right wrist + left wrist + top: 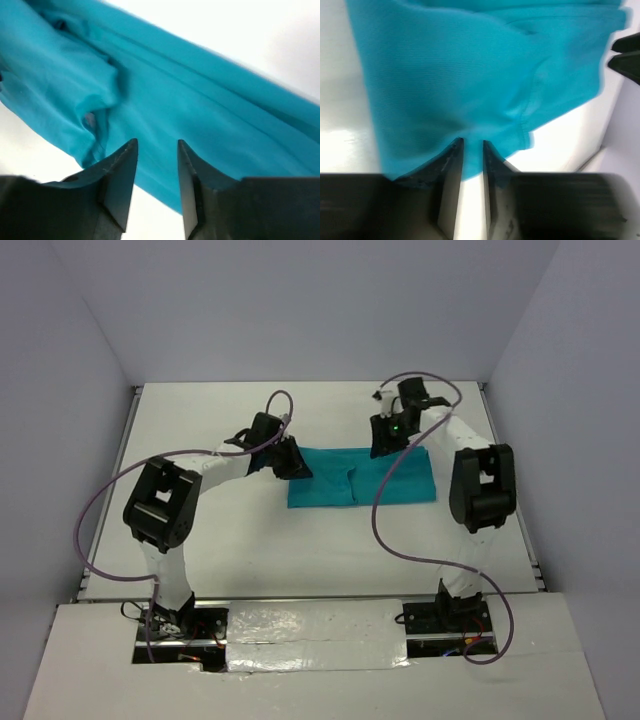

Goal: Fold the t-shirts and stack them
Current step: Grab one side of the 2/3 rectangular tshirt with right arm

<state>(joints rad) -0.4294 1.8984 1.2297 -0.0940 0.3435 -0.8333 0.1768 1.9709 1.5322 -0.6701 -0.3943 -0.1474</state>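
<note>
Two arm bases [175, 620] sit at the table's [300, 560] near edge, trailing purple cables [92, 520]. Beyond them is a wide stretch of bare white tabletop. Past that, the teal shirt [365, 480] lies flat as a folded rectangle, slightly right of centre, its edges well clear of the table's sides. The left gripper [472, 142] sits at the shirt's left edge, jaws a narrow slit apart with teal shirt and tabletop showing between them. The right gripper [157, 144] hovers at the shirt's far edge, jaws moderately parted, gripping nothing. A small pale mark [90, 120] shows in a fold, perhaps a label, too blurred to read. More open table runs behind to the back wall [300, 310].
</note>
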